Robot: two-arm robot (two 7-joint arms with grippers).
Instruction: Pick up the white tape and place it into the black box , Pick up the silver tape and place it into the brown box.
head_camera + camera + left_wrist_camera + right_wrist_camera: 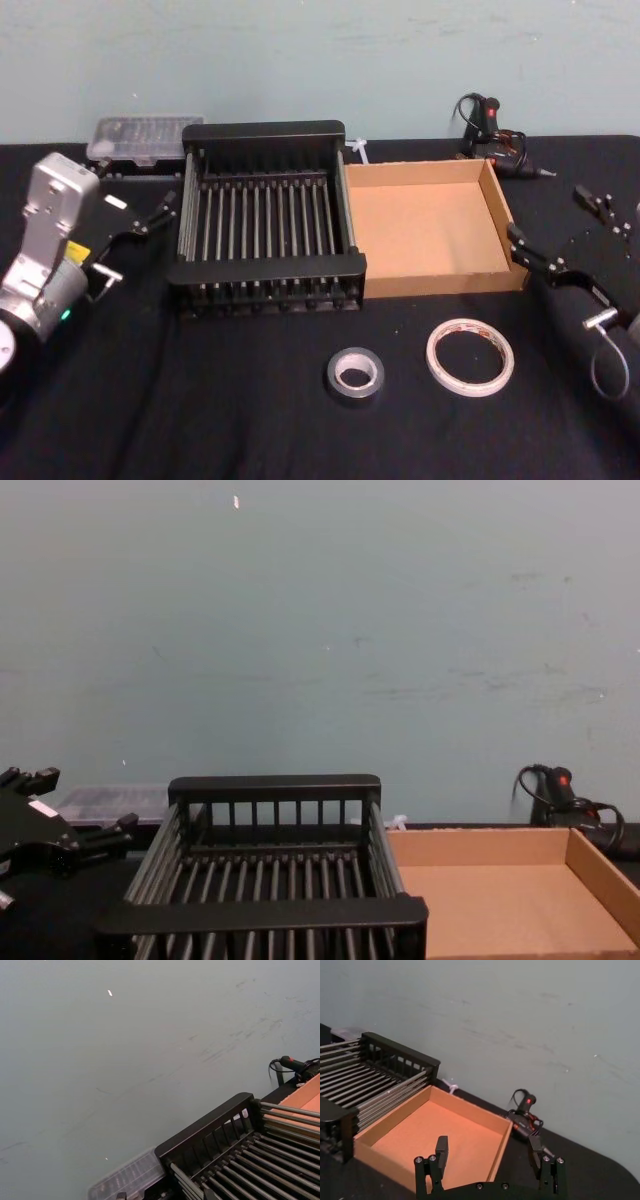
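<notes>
On the table, covered in black cloth, the black box and the brown box stand side by side, touching, both empty. Nearer the robot lie the silver tape and, just to its right, the white tape, each flat and apart from the boxes. Red print marks the white tape's ring face; it cannot be read. Left pincer hovers beside the black box's left wall; it is released. Right pincer hangs released, grasping nothing, beside the brown box's right wall.
</notes>
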